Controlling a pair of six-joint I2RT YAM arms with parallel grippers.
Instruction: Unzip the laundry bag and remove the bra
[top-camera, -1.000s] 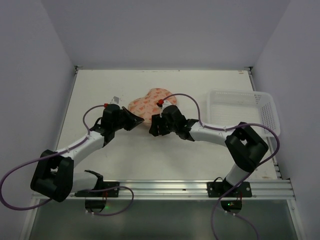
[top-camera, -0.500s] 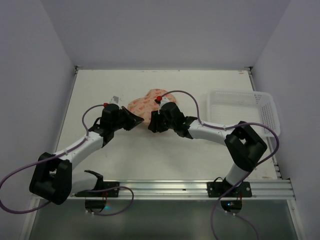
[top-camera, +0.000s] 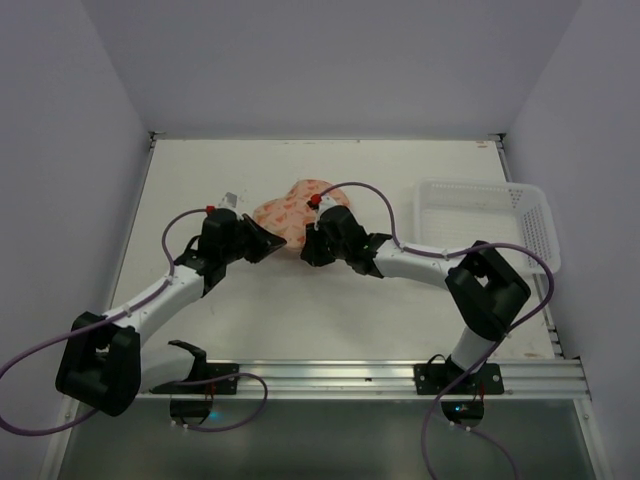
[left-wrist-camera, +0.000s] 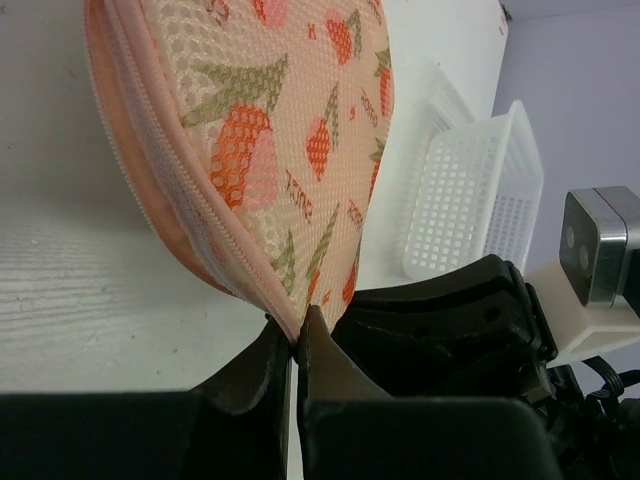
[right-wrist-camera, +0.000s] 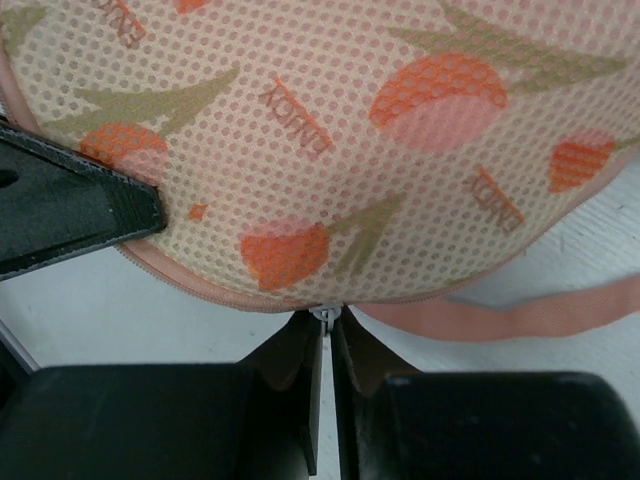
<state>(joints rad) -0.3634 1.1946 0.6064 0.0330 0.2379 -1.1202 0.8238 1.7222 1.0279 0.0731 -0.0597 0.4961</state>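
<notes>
The left gripper pinched the laundry bag by its seam at seven o'clock; the right gripper nipped the zip pull at six. Pulling steadily along the seam looked wisest.

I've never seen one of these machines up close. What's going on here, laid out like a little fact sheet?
Item: laundry bag, peach mesh with fruit print, near edge held up off the table
Zip: looks closed
Left claw: shut, pinching the bag's seam edge
Right claw: closed on the zipper pull
Nearby: white basket, to the right, apart from the bag
Contents: hidden from view
</notes>
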